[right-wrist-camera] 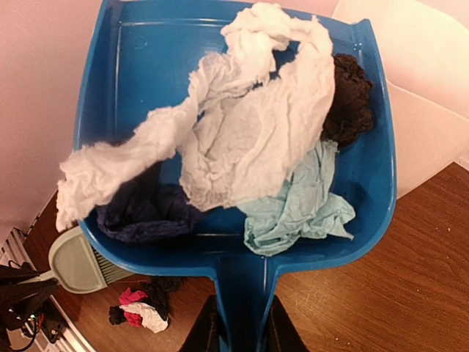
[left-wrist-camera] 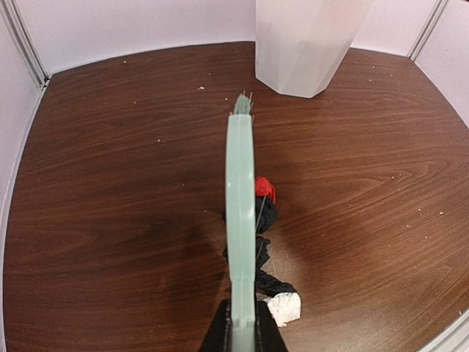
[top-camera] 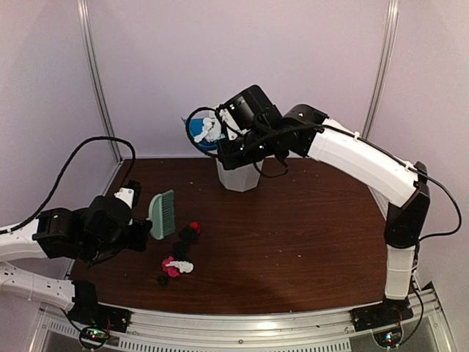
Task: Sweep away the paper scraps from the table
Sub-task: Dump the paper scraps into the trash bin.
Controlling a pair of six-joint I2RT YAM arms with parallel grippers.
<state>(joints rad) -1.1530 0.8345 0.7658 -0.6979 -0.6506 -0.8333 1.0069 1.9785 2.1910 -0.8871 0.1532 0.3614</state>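
My right gripper [right-wrist-camera: 237,330] is shut on the handle of the blue dustpan [right-wrist-camera: 366,183], held high at the back over the white bin [top-camera: 238,174]. The dustpan [top-camera: 196,133] holds white, light green, navy and dark scraps [right-wrist-camera: 249,132]. More paper scraps lie on the table [top-camera: 308,242]: red and black ones [top-camera: 189,235] and a pink, white and black wad [top-camera: 176,267]. My left gripper [left-wrist-camera: 242,334] is shut on the handle of the mint-green brush [left-wrist-camera: 239,220], whose head [top-camera: 163,213] hovers just left of the scraps [left-wrist-camera: 267,242].
The white bin [left-wrist-camera: 308,44] stands at the back centre of the table. A metal rail [top-camera: 249,323] runs along the front edge. Walls and posts close in the left, back and right sides.
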